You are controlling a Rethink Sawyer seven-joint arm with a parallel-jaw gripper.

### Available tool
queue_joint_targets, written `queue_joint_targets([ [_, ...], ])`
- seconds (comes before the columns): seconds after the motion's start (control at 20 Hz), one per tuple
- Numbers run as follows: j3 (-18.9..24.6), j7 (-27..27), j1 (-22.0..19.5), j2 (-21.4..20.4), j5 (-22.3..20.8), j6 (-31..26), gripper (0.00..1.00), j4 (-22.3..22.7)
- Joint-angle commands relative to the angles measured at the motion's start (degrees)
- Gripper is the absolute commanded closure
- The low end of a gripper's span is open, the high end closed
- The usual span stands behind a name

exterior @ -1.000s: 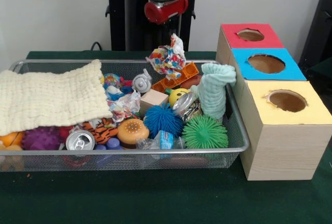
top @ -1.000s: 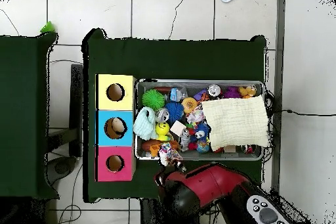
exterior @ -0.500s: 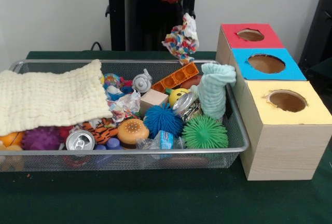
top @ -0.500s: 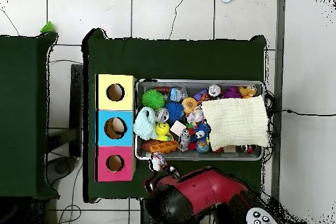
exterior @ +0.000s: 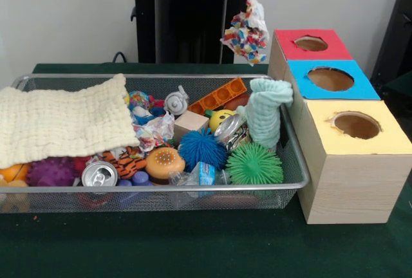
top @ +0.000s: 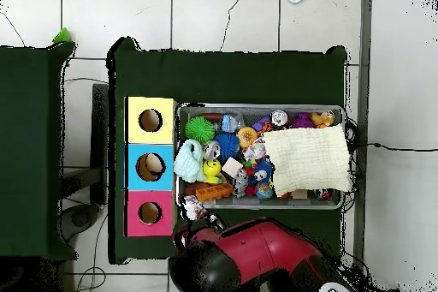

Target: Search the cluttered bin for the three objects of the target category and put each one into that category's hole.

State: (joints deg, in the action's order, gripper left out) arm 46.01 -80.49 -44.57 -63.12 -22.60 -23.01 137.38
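Even, fairly bright indoor light falls from above, leaving only faint, soft shadows on the green tabletop (exterior: 193, 246) beneath the wire bin (exterior: 283, 188) and beside the wooden box (exterior: 351, 188), with small glints on the can top (exterior: 99, 174) and mildly soft detail throughout.

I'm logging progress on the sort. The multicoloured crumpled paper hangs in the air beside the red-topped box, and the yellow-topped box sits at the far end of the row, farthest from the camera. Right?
Partly. The crumpled paper does hang beside the red-topped box. But the front view shows the yellow-topped box nearest the camera; the red-topped one is at the far end.
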Motion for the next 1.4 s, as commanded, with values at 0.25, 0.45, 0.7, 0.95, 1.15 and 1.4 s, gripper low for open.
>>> queue_joint_targets([
  [0.25, 5.1, 0.5, 5.8, -2.8, 6.7, -12.7, 1.0, -6.7],
  [0.45, 4.4, -0.4, 8.0, -1.5, 7.8, -14.7, 1.0, -9.9],
  [0.7, 4.0, -0.7, 9.8, 0.1, 9.3, -16.4, 1.0, -13.1],
  [0.95, 3.5, -0.7, 12.4, 1.5, 10.5, -19.2, 1.0, -17.3],
  [1.15, 2.4, -1.1, 14.1, 2.3, 9.9, -19.5, 1.0, -19.9],
  [1.4, 1.1, -1.3, 16.7, 3.4, 8.7, -21.9, 1.0, -25.0],
])
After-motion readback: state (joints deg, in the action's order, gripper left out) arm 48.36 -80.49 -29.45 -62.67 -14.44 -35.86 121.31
